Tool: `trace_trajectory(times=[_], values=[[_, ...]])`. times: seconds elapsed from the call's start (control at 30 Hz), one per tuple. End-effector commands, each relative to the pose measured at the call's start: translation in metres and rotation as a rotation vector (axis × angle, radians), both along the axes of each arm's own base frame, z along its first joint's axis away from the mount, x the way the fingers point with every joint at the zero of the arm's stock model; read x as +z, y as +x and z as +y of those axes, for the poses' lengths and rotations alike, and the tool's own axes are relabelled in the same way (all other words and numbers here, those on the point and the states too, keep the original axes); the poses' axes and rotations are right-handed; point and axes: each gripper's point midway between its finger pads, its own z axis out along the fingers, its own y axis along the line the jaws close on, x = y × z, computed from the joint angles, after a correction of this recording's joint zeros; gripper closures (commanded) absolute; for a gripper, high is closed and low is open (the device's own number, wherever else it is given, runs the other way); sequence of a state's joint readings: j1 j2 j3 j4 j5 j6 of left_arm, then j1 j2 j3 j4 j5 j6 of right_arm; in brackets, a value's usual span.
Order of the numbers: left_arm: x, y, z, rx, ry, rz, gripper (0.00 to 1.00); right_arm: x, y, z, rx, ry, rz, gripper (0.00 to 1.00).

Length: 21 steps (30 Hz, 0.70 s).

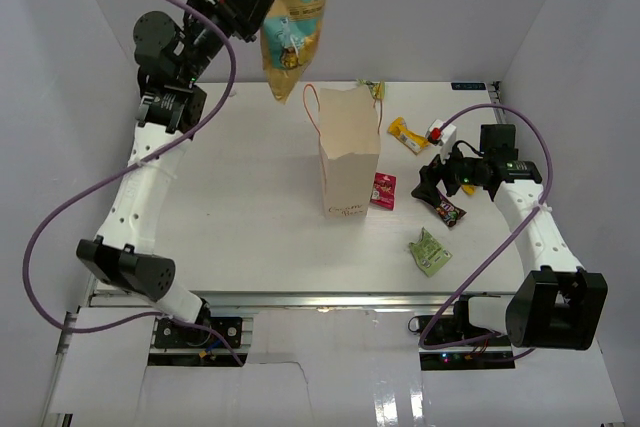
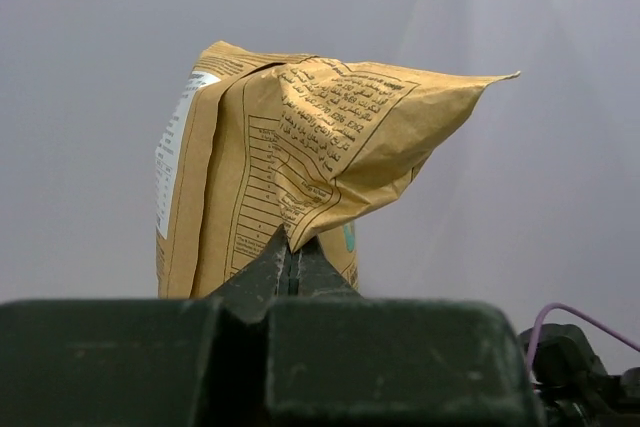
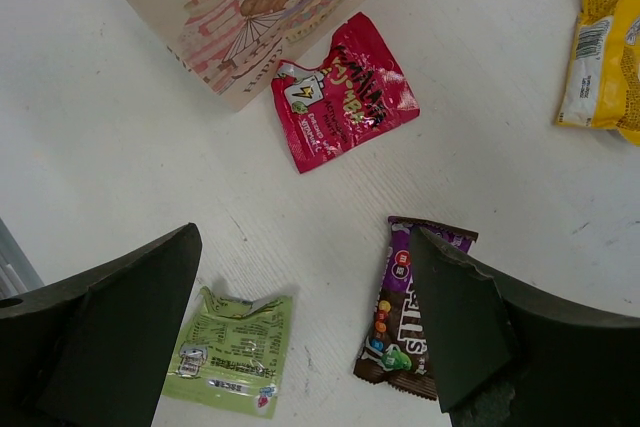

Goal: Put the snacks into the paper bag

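My left gripper (image 1: 256, 4) is raised high at the back and shut on a corner of the tan-gold chip bag (image 1: 295, 22), which hangs above and left of the open top of the paper bag (image 1: 348, 152). In the left wrist view the jaws (image 2: 292, 242) pinch a fold of the chip bag (image 2: 290, 167). My right gripper (image 1: 431, 185) is open and empty, low over the table. Its wrist view shows the gripper (image 3: 305, 237) above the dark purple packet (image 3: 405, 317), green packet (image 3: 230, 352) and red packet (image 3: 345, 92), which lies at the foot of the paper bag (image 3: 250, 7).
A yellow packet (image 1: 405, 134) lies right of the paper bag, also showing in the right wrist view (image 3: 605, 57). The red packet (image 1: 383, 190), purple packet (image 1: 448, 210) and green packet (image 1: 430, 252) lie on the white table (image 1: 250, 207). Another small greenish packet (image 1: 374, 89) lies behind the bag.
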<state>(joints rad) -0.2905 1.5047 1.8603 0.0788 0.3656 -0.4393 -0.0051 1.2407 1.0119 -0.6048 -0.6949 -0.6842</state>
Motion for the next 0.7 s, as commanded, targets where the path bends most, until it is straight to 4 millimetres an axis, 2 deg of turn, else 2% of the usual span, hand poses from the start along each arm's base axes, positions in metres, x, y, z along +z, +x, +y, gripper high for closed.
trace_trajectory(times=[0.0, 0.07, 0.17, 0.2, 0.27, 0.3, 0.5, 0.67], values=[[0.028, -0.02, -0.029, -0.192, -0.052, -0.045, 1.0, 0.006, -0.005, 0.001, 0.004, 0.009, -0.017, 0.1], [0.03, -0.025, -0.04, -0.241, -0.06, -0.042, 1.0, 0.005, -0.005, 0.0, -0.001, 0.003, -0.014, 0.1], [0.022, -0.026, -0.05, -0.276, -0.066, -0.013, 1.0, 0.004, -0.004, -0.001, -0.006, -0.001, -0.012, 0.1], [0.009, -0.022, -0.054, -0.287, -0.063, 0.017, 1.0, 0.004, -0.004, -0.001, -0.006, -0.001, -0.012, 0.1], [0.006, -0.027, -0.057, -0.299, -0.072, 0.019, 1.0, 0.003, -0.003, -0.001, -0.006, -0.001, -0.01, 0.1], [-0.007, -0.023, -0.059, -0.302, -0.074, 0.047, 1.0, 0.003, -0.003, -0.001, -0.006, -0.001, -0.01, 0.1], [-0.022, -0.022, -0.076, -0.363, -0.091, 0.087, 1.0, 0.002, -0.003, -0.001, -0.004, 0.002, -0.006, 0.1], [-0.049, -0.009, -0.089, -0.339, -0.064, 0.116, 1.0, 0.002, -0.003, -0.001, -0.004, 0.002, -0.006, 0.1]])
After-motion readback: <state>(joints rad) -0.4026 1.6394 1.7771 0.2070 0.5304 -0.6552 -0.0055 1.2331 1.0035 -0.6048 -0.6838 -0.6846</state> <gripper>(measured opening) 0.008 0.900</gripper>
